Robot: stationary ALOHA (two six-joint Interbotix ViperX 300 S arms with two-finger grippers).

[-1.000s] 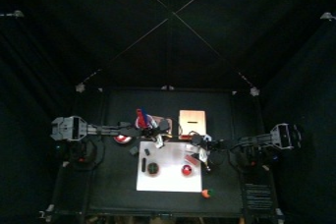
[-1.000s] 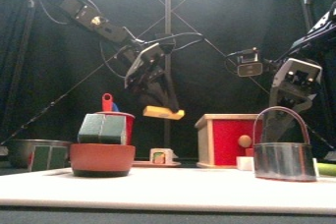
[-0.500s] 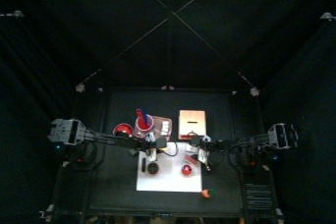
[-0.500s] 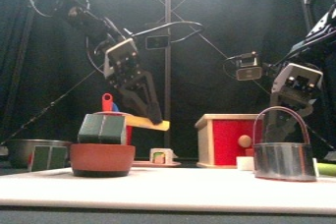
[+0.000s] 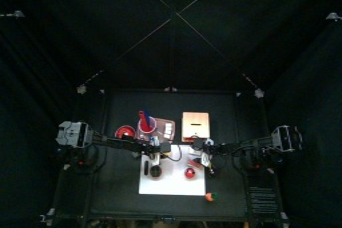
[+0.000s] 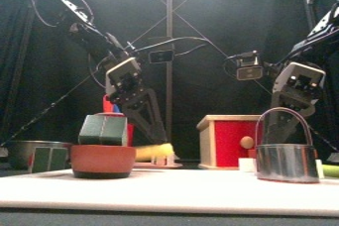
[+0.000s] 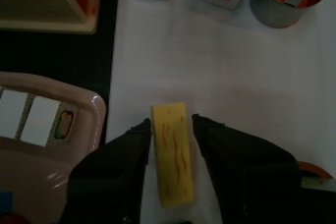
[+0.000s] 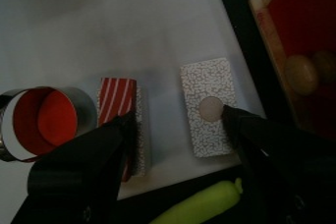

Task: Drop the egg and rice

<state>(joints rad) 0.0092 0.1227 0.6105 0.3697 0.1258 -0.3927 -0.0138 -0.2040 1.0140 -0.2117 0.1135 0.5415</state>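
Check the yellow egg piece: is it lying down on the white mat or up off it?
Cannot tell for certain. The yellow egg piece sits low between the left fingers, at the white mat.

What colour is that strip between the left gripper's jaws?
Yellow strip; the left wrist view shows it best.

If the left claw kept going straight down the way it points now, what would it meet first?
Probably the yellow egg strip between the left claw jaws, then the white mat right beneath it. How much gap remains is unclear.
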